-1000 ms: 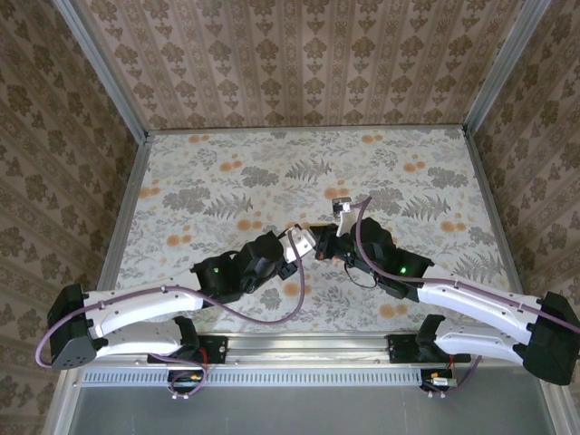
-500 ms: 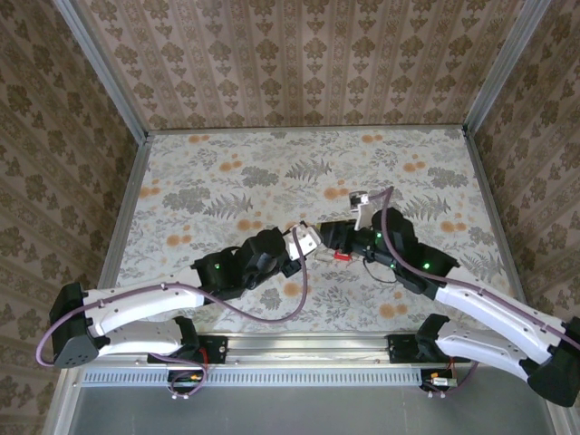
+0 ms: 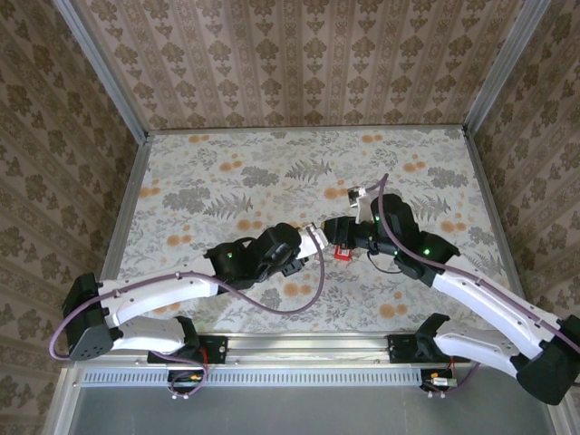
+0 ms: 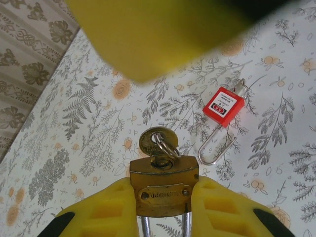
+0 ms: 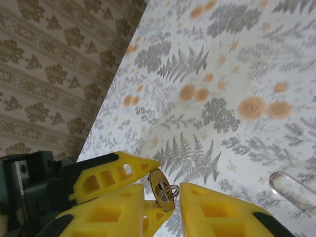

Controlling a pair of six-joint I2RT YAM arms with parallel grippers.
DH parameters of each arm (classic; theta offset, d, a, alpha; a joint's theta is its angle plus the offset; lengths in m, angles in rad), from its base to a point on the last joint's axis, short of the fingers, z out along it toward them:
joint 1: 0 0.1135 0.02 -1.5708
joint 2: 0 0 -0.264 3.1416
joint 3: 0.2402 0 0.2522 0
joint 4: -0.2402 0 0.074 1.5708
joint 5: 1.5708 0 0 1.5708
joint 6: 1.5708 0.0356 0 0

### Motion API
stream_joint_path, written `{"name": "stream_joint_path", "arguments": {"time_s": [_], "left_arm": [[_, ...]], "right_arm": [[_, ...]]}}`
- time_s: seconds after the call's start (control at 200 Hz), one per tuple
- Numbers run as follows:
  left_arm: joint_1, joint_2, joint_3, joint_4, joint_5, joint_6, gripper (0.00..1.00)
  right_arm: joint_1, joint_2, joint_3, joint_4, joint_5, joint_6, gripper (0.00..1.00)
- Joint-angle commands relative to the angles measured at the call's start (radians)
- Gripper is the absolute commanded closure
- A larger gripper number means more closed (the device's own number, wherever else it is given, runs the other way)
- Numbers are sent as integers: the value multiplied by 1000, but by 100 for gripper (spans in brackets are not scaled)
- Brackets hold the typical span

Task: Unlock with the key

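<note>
My left gripper (image 4: 164, 190) is shut on the body of a brass padlock (image 4: 164, 183), holding it above the table with its silver shackle legs pointing back toward the wrist. The key (image 4: 157, 142), with a brass-coloured head and a silver ring, sits in the padlock's keyhole. My right gripper (image 5: 162, 195) stands open, its yellow fingers (image 5: 222, 212) close on either side of the key (image 5: 160, 190) head with small gaps. From above, the left gripper (image 3: 311, 242) and the right gripper (image 3: 333, 234) meet tip to tip at mid-table.
A small red padlock with a long metal shackle lies flat on the floral tablecloth, just right of the brass padlock and apart from the key; from above the red padlock (image 3: 343, 252) is under the gripper tips. Patterned walls enclose the table (image 3: 227, 172).
The right gripper let go, drew back to the right, then returned with open jaws around the key head. The left arm turned the padlock a little.
</note>
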Motion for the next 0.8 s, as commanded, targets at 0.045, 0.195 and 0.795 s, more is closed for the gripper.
{"name": "stream_joint_path", "arguments": {"time_s": [0.045, 0.195, 0.795], "left_arm": [[15, 6, 65, -132, 52, 68, 80], [23, 15, 82, -170, 77, 75, 80], [23, 50, 109, -173, 57, 129, 80]], "right_arm": [[-49, 38, -23, 76, -182, 16, 76], [-51, 50, -42, 107, -225, 20, 75], [-40, 160, -52, 111, -250, 25, 76]]}}
